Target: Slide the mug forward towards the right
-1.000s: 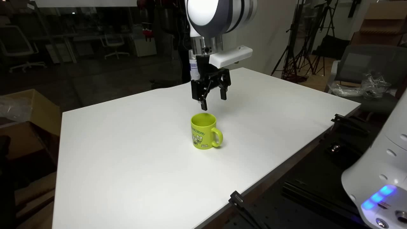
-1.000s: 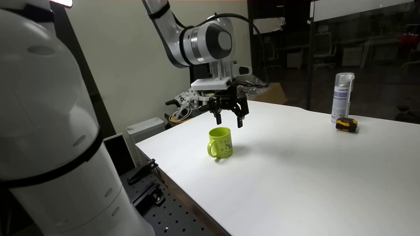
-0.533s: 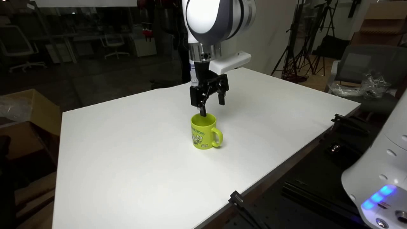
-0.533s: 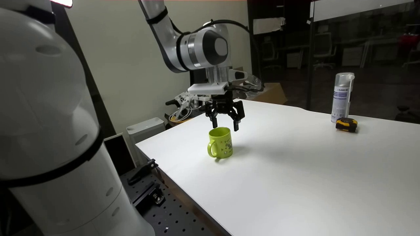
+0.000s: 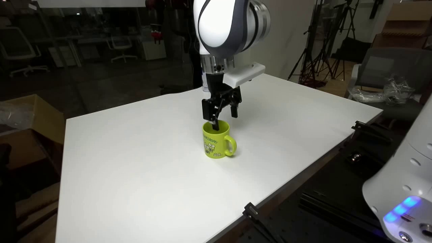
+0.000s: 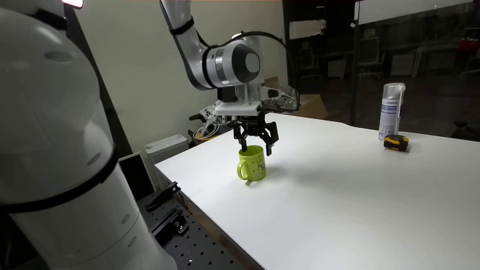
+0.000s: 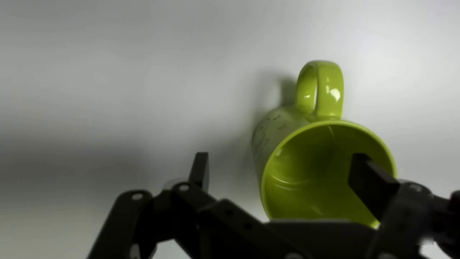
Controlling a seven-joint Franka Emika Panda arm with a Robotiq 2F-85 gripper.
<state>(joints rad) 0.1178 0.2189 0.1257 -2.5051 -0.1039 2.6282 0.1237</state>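
Wrist view alone looks deep into the mug (image 7: 318, 154); jaws spread.

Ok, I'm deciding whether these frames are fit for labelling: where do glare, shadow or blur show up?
Wrist view: bright glints on the handle of the mug, a soft shadow on the table beside it, and the gripper looking blurred at lower right; in an exterior view, a blue light strip glowing on the robot's base; in both exterior views, the far office chairs dim.
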